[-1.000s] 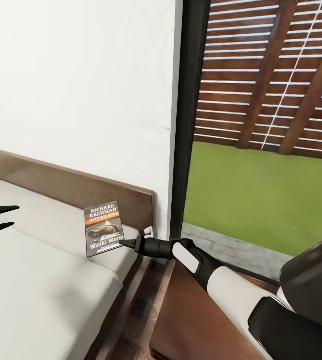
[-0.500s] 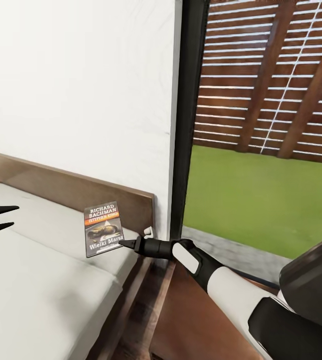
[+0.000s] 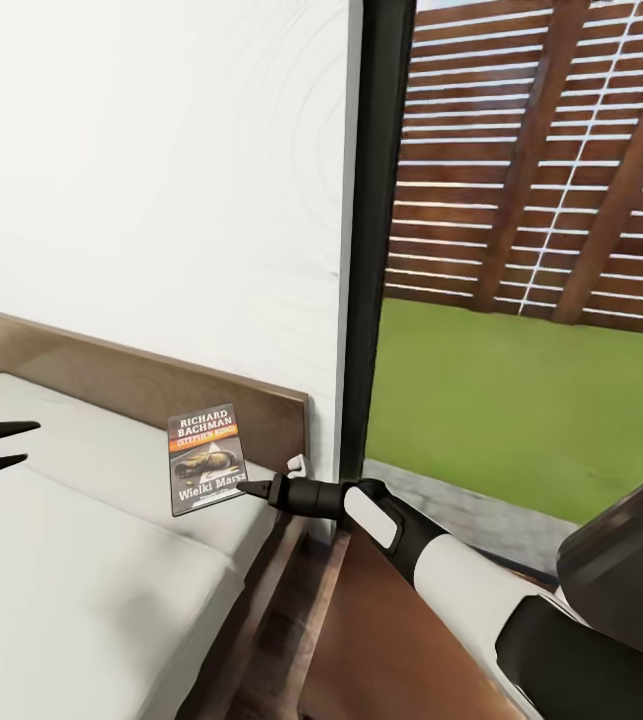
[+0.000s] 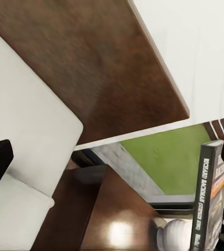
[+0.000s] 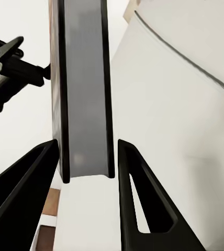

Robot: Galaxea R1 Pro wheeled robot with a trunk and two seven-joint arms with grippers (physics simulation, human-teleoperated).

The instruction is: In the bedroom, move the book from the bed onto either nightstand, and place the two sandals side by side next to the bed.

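The book (image 3: 207, 458) stands upright just above the bed's (image 3: 81, 570) near corner, cover facing me, close to the dark headboard (image 3: 141, 375). My right gripper (image 3: 246, 488) is shut on its lower edge. In the right wrist view the book's (image 5: 83, 89) pale page edge sits between the two black fingers (image 5: 25, 198). The left wrist view has the book (image 4: 209, 204) spine-on. My left gripper (image 3: 31, 443) hovers open over the mattress at the far left, holding nothing. The nightstand (image 3: 391, 640) lies under my right forearm. The sandals are out of view.
A white wall rises behind the headboard. A tall black-framed window (image 3: 376, 250) to the right looks onto grass and a slatted fence. A narrow strip of wood floor (image 3: 276, 620) separates the bed and nightstand. A small white part of my right gripper shows by the headboard's end.
The whole picture has slid slightly downward, so the camera moved. The book stays held upright in my right gripper, and the left gripper stays open.
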